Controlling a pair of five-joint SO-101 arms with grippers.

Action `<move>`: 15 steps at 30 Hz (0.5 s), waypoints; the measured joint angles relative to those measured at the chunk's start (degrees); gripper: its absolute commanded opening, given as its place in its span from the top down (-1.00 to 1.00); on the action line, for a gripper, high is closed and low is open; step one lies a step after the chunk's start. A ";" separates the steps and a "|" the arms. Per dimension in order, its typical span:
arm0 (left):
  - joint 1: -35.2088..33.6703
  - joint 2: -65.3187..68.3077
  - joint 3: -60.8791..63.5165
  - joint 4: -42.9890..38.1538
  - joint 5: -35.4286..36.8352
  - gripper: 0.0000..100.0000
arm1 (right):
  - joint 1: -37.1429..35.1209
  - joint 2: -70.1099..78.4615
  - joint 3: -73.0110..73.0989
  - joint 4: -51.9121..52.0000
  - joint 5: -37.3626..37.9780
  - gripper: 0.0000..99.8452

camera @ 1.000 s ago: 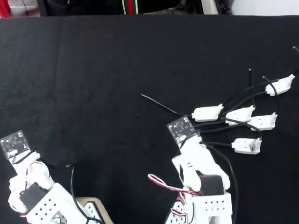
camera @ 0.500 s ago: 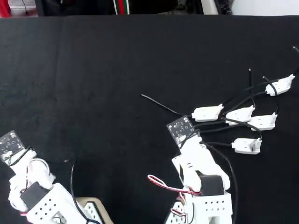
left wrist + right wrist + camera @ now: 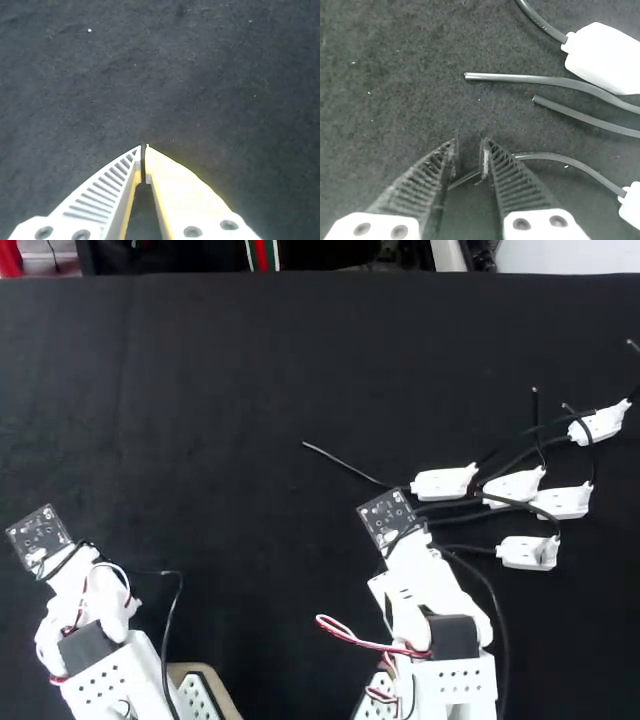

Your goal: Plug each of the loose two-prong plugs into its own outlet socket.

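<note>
Several white plug and socket pieces with black cords lie in a cluster on the black cloth at the right: one [image 3: 443, 481] closest to the right arm [image 3: 425, 590], others [image 3: 515, 485] [image 3: 527, 552] beyond it, and one [image 3: 598, 424] farther back. In the right wrist view my right gripper [image 3: 468, 146] stands slightly open just above the cloth, and a thin black cord [image 3: 555, 161] runs beneath its fingers. A white piece [image 3: 605, 55] lies ahead of it. My left gripper [image 3: 144, 148] is shut and empty over bare cloth. The left arm [image 3: 85, 630] is at the near left.
Loose black cord ends [image 3: 330, 460] trail across the cloth left of the cluster. A tan and white block [image 3: 195, 690] sits at the near edge beside the left arm. The table's back edge [image 3: 300, 272] is far off.
The left arm has shifted, and its wrist board now sits a little farther right and higher in the high view. The right arm and the white pieces have not moved.
</note>
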 measured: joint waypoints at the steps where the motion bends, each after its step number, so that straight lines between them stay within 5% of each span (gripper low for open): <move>1: 1.05 0.00 0.00 0.00 -0.26 0.94 | 0.00 0.00 0.00 0.00 0.00 0.84; 15: 24.35 0.00 0.00 -1.67 -0.26 0.94 | 0.00 0.00 0.00 0.00 0.00 0.84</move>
